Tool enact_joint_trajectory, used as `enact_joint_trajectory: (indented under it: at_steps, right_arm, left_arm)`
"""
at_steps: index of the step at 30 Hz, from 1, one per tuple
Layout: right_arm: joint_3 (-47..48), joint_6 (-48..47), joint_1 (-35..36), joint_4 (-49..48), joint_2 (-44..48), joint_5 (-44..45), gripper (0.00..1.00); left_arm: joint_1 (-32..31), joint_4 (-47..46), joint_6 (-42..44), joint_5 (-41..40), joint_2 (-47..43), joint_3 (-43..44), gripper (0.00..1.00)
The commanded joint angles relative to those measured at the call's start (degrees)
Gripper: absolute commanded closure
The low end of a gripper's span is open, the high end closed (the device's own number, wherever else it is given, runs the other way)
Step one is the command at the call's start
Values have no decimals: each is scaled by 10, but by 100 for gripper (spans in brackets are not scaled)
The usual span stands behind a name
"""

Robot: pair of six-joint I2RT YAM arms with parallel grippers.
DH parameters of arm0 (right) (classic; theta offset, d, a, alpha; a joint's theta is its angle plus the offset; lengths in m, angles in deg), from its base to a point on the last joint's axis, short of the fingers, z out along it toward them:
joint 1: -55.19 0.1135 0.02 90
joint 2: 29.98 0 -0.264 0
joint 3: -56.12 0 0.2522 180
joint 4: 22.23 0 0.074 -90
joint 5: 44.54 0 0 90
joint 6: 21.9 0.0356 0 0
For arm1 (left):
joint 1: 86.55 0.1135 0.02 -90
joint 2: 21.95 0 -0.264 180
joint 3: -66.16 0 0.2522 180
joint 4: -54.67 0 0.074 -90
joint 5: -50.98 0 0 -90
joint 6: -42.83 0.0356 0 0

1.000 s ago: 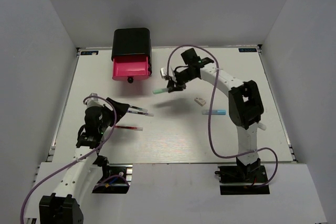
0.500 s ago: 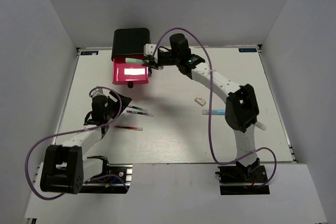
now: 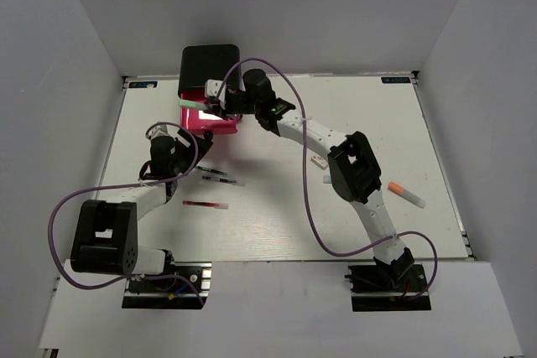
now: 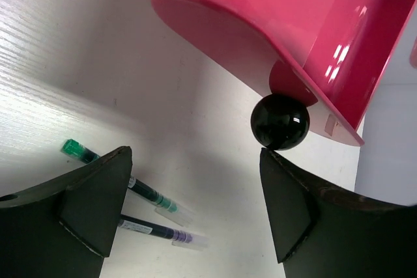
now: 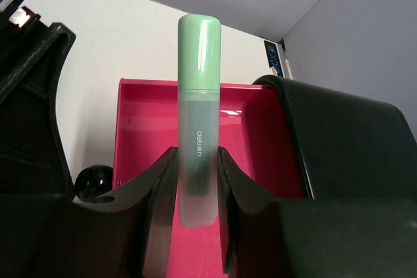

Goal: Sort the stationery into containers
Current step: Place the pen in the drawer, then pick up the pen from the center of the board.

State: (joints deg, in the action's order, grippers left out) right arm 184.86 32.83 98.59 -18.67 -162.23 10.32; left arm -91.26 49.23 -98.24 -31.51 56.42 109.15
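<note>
White table [image 3: 277,215], grey walls [image 3: 277,14]; right gripper [image 5: 196,167] clamps mint-green bar [image 5: 199,83] over pink drawer [image 5: 260,135]; left gripper [image 4: 194,190] gapes empty.

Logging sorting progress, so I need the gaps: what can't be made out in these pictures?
Top view: the right hand and mint-green bar cover much of the pink drawer; contents unclear.
Right wrist view: bar and fingers hide the drawer's middle.
Left wrist view: two pens are cut off by a finger of the left hand.

mint-green bar [image 5: 198,115]: clamped in the right gripper [image 5: 197,157], cap outward, over the open pink drawer [image 5: 260,141] (black-knobbed) | two dark pens [image 4: 150,195]: laid flat, side by side, beneath the left gripper [image 4: 195,161]
</note>
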Motion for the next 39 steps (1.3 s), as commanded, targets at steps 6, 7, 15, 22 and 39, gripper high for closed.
enact_joint_trajectory:
  at_steps: [6, 7, 15, 22, 39]
  right_arm:
    - [-7, -9, -3, -32, 37, 20, 53]
    - [-16, -11, -3, -31, 40, 22, 52]
    - [-69, -2, -13, -11, 137, 38, 63]
    - [-193, -26, -74, 194, 281, 24, 100]
    - [-622, -145, -237, 427, 560, 217, 44]
  left_arm:
    - [2, 6, 21, -1, -37, 8, 11]
    - [2, 12, 21, -1, -43, 8, 11]
    - [-4, 65, 70, 18, -122, -3, 11]
    - [-4, 110, 146, 85, -226, -27, 25]
    - [-42, 18, 139, 275, -134, -7, 29]
